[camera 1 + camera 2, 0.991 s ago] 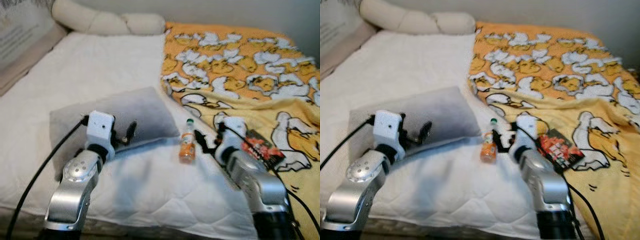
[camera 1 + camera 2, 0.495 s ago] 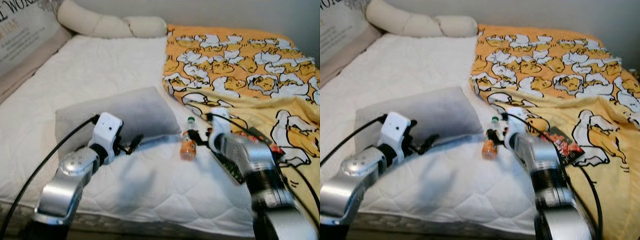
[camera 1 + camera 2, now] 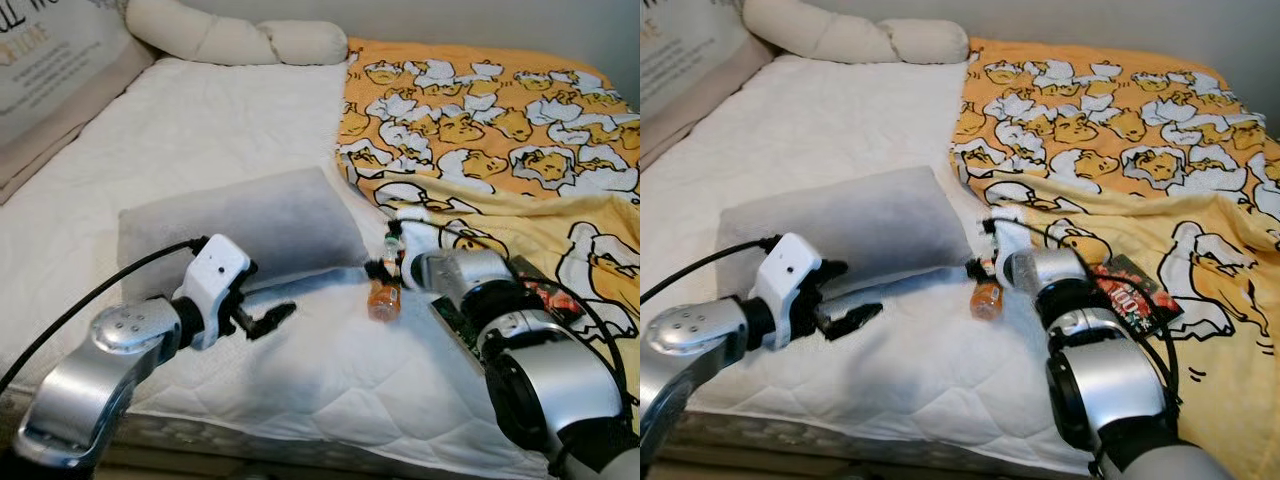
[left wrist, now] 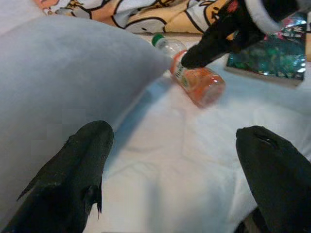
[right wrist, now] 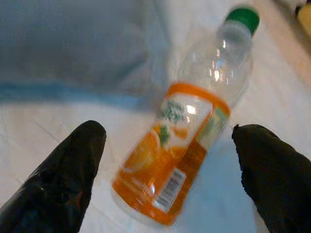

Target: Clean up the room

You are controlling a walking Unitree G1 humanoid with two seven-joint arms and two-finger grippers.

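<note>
White quilted bed (image 3: 200, 130), duck-print blanket (image 3: 520, 130) — the right gripper's jaws gape wide around the orange bottle (image 5: 194, 121).

Bare mattress (image 3: 330, 370) lies open in front of the bottle (image 3: 384, 290); a grey pillow (image 3: 240, 225) crowds its left, a blanket (image 3: 500, 140) its right.

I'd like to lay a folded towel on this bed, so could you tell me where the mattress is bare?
Bare white mattress runs from the grey pillow up to the long bolster. It is crowded by the duck blanket.
</note>
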